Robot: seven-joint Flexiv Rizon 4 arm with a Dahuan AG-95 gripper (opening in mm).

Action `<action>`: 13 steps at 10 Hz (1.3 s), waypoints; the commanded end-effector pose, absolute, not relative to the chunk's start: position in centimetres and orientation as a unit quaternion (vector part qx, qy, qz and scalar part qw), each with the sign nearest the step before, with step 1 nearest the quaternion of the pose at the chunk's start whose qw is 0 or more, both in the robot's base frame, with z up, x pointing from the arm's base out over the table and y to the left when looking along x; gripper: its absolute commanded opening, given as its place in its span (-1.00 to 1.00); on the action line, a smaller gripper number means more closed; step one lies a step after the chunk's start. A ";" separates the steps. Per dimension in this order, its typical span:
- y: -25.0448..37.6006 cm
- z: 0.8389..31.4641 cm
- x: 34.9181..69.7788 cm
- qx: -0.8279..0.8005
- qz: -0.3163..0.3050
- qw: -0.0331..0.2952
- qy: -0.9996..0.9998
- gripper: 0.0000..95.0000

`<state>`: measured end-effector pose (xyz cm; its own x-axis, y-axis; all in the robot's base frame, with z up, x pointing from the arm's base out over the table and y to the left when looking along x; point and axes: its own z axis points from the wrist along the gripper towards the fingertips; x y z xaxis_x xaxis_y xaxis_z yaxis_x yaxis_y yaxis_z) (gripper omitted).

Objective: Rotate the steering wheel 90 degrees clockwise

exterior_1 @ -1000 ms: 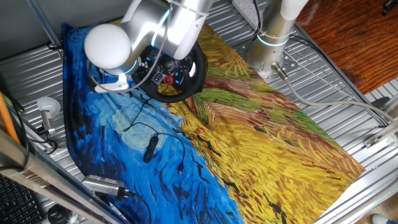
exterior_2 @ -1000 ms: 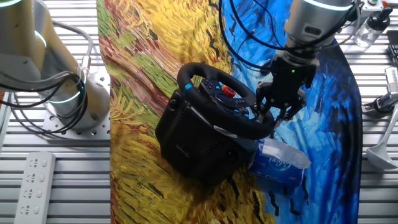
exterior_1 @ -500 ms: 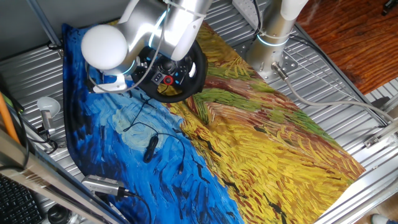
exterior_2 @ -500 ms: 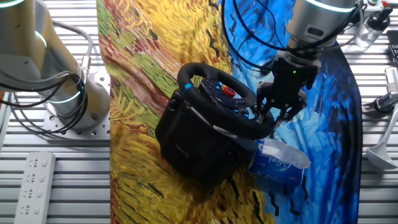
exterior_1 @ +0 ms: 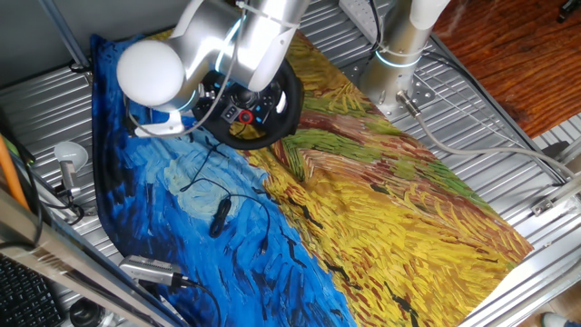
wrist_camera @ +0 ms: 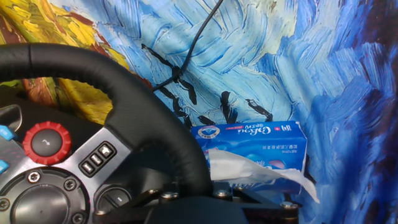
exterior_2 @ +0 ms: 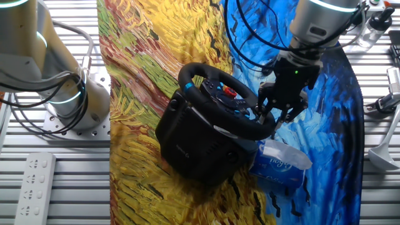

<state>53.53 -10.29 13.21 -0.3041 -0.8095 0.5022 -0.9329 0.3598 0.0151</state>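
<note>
The steering wheel (exterior_2: 215, 122) is black with a thick round rim, and stands tilted on its black base in the middle of the painted cloth. A red knob (exterior_2: 230, 92) sits on its hub. My gripper (exterior_2: 275, 117) comes down from the right onto the rim's lower right part, with a finger on each side of it. In the hand view the rim (wrist_camera: 124, 81) curves down into my gripper (wrist_camera: 189, 194), beside the red knob (wrist_camera: 46, 142) and small buttons. In one fixed view my arm hides part of the steering wheel (exterior_1: 289, 102) and the whole gripper.
A blue tissue pack (exterior_2: 278, 164) lies right beside the wheel base, under my gripper, and shows as the tissue pack (wrist_camera: 249, 140) in the hand view. A small black cabled device (exterior_1: 219, 215) lies on the blue cloth. A second robot base (exterior_2: 69, 94) and a power strip (exterior_2: 34, 181) stand off the cloth.
My arm's white elbow has drifted slightly left in one fixed view. The gripper stays at the same spot on the rim and the wheel looks unturned.
</note>
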 end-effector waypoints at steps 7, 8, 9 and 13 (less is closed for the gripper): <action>-10.4 13.4 53.2 0.546 0.152 0.226 -0.792 -0.60; -10.5 13.5 53.2 0.542 0.154 0.228 -0.794 -0.60; -10.6 13.6 53.2 0.539 0.156 0.230 -0.795 -0.60; -11.1 13.9 53.0 0.507 0.168 0.235 -0.812 -0.60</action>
